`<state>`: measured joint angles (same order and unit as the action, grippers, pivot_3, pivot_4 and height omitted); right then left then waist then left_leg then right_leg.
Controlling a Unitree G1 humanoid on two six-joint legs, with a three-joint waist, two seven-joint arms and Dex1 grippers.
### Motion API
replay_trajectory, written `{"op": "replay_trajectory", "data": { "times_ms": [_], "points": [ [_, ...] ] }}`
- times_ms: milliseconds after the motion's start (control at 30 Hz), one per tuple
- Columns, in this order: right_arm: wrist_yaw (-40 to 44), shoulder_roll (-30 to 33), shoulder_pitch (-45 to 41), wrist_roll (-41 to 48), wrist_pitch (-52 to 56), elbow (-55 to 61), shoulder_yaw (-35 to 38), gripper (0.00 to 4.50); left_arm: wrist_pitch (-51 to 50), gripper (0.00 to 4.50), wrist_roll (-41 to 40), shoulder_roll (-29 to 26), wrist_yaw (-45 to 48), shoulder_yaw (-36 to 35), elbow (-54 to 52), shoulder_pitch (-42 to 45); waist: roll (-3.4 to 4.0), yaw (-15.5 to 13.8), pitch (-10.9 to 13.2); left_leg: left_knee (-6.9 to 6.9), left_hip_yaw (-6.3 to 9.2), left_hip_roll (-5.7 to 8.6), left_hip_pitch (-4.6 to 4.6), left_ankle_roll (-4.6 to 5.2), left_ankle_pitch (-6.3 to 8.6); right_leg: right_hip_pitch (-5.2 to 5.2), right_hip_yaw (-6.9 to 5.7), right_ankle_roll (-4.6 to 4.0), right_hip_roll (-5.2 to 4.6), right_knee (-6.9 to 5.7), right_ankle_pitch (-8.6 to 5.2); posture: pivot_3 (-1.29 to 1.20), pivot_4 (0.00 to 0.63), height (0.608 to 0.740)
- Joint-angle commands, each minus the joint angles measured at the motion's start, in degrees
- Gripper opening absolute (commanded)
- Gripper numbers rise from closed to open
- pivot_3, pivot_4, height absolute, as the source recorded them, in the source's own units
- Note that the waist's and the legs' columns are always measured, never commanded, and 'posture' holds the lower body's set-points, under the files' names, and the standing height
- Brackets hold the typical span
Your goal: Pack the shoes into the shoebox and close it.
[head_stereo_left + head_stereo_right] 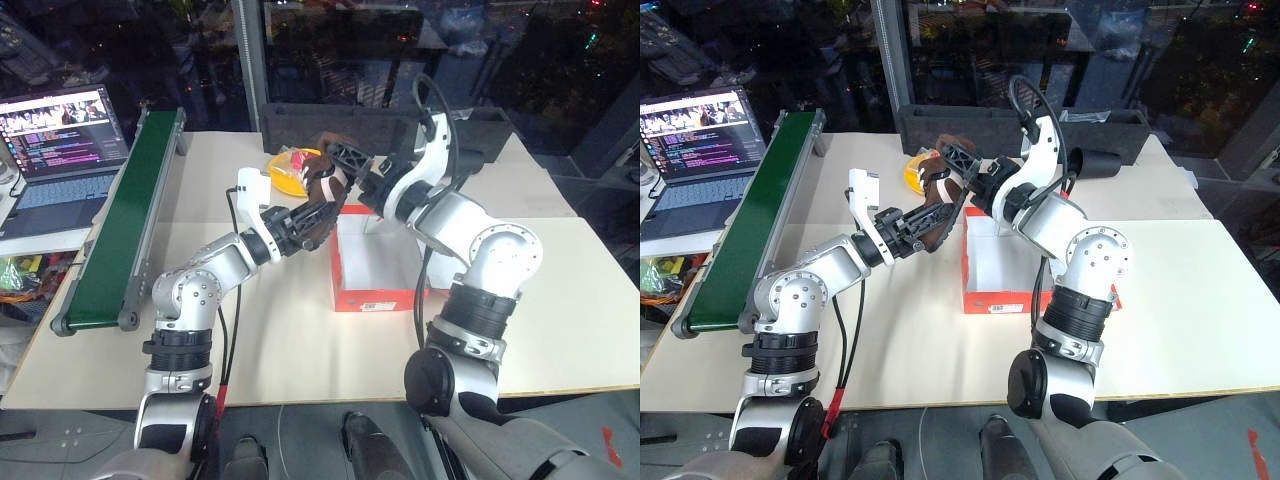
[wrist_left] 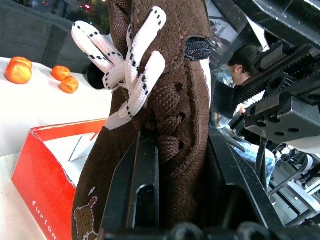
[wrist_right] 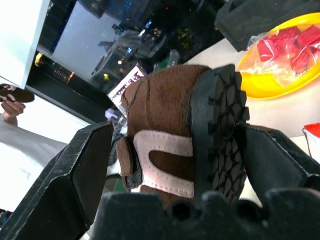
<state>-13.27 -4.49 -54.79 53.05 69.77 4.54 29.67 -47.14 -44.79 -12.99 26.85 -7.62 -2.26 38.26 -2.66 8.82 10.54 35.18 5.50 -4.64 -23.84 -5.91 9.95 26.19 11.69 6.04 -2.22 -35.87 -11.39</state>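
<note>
A dark brown shoe [image 1: 325, 195] with white laces hangs in the air over the left rim of the open red shoebox [image 1: 380, 300], which is white inside. My left gripper [image 1: 305, 220] is shut on the shoe's side, below the laces [image 2: 135, 55]. From the other side my right gripper [image 1: 350, 165] stands open with its jaws straddling the shoe's heel and black sole [image 3: 220, 130]. One of its fingers [image 3: 85, 170] keeps a gap from the heel. The shoebox's red wall [image 2: 40, 175] lies just below the shoe.
A yellow bowl [image 1: 285, 170] of red packets sits behind the shoe, before a long black tray [image 1: 400, 125]. A green conveyor [image 1: 120, 230] and a laptop [image 1: 60, 150] stand at the left. Oranges [image 2: 20, 70] lie beyond the box. A person's hand [image 3: 12, 102] shows far off.
</note>
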Motion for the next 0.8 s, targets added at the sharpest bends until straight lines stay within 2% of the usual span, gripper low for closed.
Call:
{"op": "replay_trajectory", "data": {
  "times_ms": [33,267,700,767,800],
  "points": [
    [0.0,0.3,0.9,0.9,-2.2,1.5,-1.3,3.79,1.1,0.77,0.1,-0.2,0.5,-0.1,-2.5,0.6,0.0,0.0,0.0,-0.01,0.0,0.0,0.0,0.0,0.0,0.0,0.0,0.0,0.0,0.0,0.0,0.0,0.15,0.707],
    [0.1,1.3,1.7,0.8,-3.1,1.3,-3.2,1.53,1.4,0.77,1.0,-0.4,0.4,0.2,-3.0,0.5,0.03,0.0,0.0,-0.03,0.01,0.0,0.01,0.0,0.0,0.0,-0.01,0.0,0.0,0.01,0.0,0.0,0.15,0.707],
    [-0.5,1.5,2.6,1.2,-5.8,1.6,-4.6,1.53,2.2,0.77,3.3,-0.3,0.6,1.3,-3.0,0.5,0.03,0.0,0.0,-0.06,0.01,0.0,0.01,0.0,0.0,0.0,-0.01,-0.01,0.0,0.04,-0.01,0.0,0.15,0.707],
    [-1.3,1.0,2.9,1.1,-6.9,2.1,-4.4,1.11,2.2,0.77,3.4,-0.3,0.6,1.3,-3.0,0.5,0.03,0.0,0.0,-0.06,0.01,0.0,0.01,0.0,0.0,0.0,-0.02,-0.01,0.0,0.05,-0.01,0.0,0.15,0.707],
    [-1.6,0.9,3.1,1.1,-7.2,2.4,-4.5,1.04,2.1,0.77,3.5,-0.2,0.6,1.3,-3.0,0.5,0.03,0.0,0.0,-0.06,0.02,0.0,0.01,0.0,0.0,0.0,-0.02,-0.01,0.0,0.05,-0.01,0.0,0.15,0.707]
  ]
}}
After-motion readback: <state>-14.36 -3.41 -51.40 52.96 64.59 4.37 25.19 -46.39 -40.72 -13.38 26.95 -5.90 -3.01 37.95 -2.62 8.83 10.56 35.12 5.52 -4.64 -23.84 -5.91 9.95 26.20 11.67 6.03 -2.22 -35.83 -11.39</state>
